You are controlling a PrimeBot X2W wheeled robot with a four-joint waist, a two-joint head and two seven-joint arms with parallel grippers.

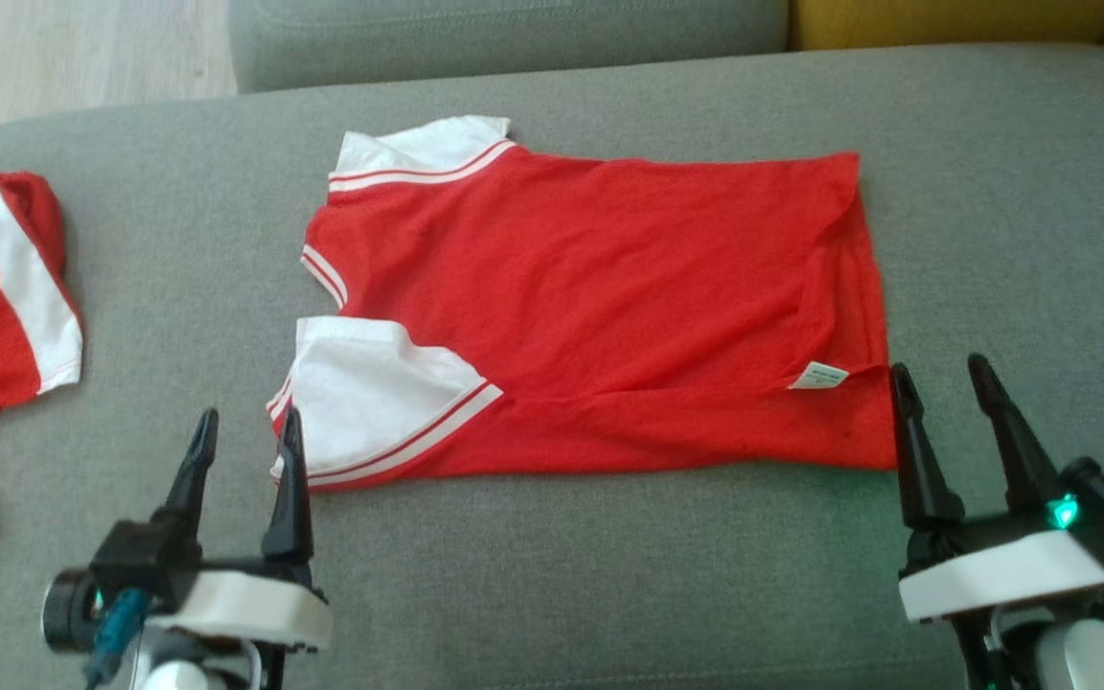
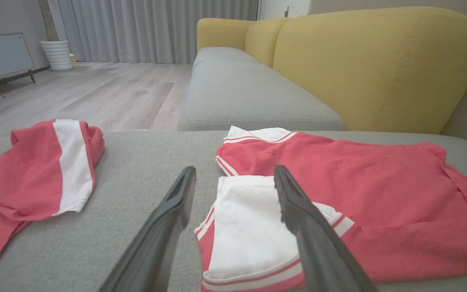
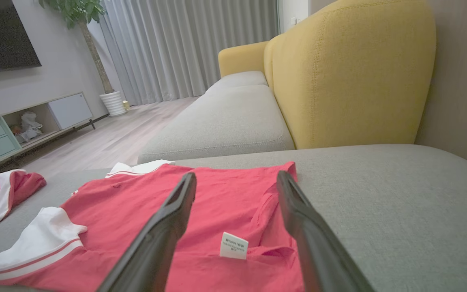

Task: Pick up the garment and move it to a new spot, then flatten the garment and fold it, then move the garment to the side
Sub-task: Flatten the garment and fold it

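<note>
Head view looks down; both low wrist views face across the garment.

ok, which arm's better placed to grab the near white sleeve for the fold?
Left. The left gripper, open, sits right beside the near white sleeve of the red shirt. The right gripper, also open, is at the opposite end, by the hem corner and white label.
</note>
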